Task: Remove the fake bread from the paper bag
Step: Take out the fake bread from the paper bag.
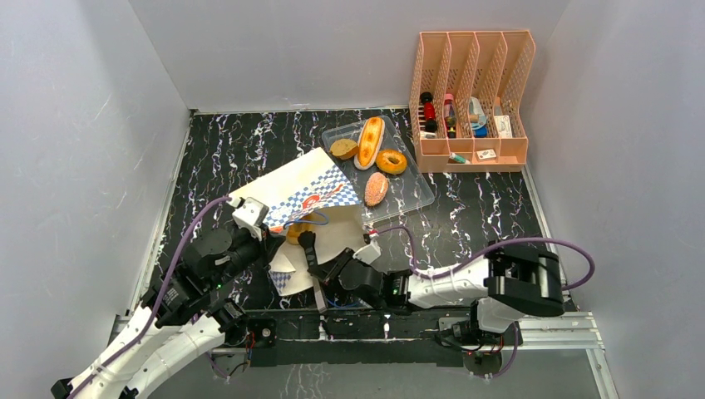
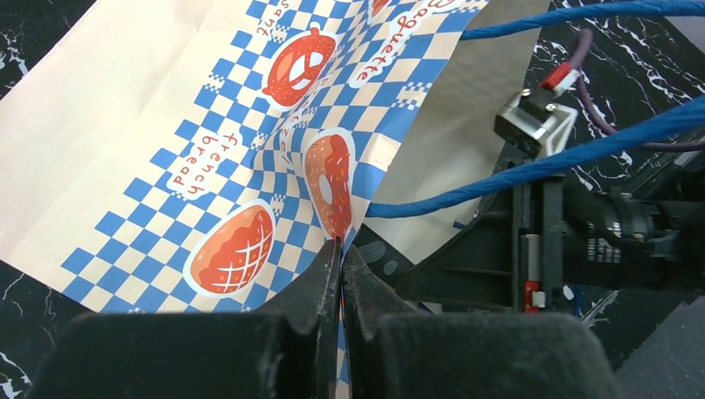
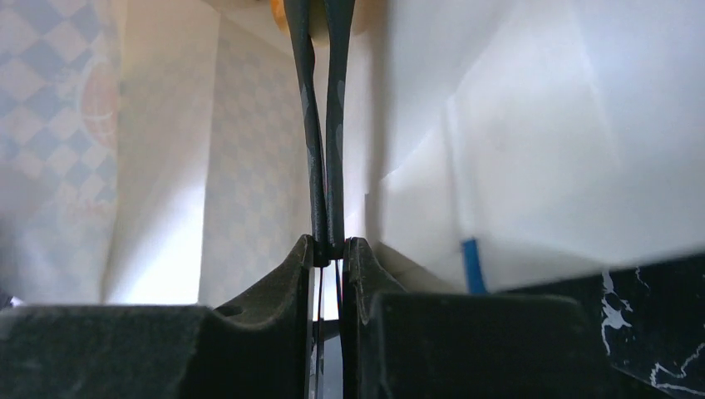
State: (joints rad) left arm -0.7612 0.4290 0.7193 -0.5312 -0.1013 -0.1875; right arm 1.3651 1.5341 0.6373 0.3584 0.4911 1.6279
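Observation:
The paper bag (image 1: 303,193) lies on its side, mouth towards the arms. My left gripper (image 1: 268,229) is shut on its checkered rim, which shows in the left wrist view (image 2: 249,166) with my left gripper (image 2: 341,245) pinching the edge beside the blue cord handles (image 2: 540,162). My right gripper (image 1: 322,273) is shut on black tongs (image 1: 308,249) that reach into the bag mouth. In the right wrist view my right gripper (image 3: 330,247) holds the tongs (image 3: 320,125), their tips at an orange pastry (image 3: 276,7) deep inside. That pastry (image 1: 297,232) shows at the mouth.
A clear plastic tray (image 1: 416,195) behind the bag holds a round brown roll (image 1: 343,148), a long bun (image 1: 370,141), a ring donut (image 1: 391,160) and an oval reddish bun (image 1: 377,189). A pink file organizer (image 1: 470,100) stands at the back right. Grey walls enclose the table.

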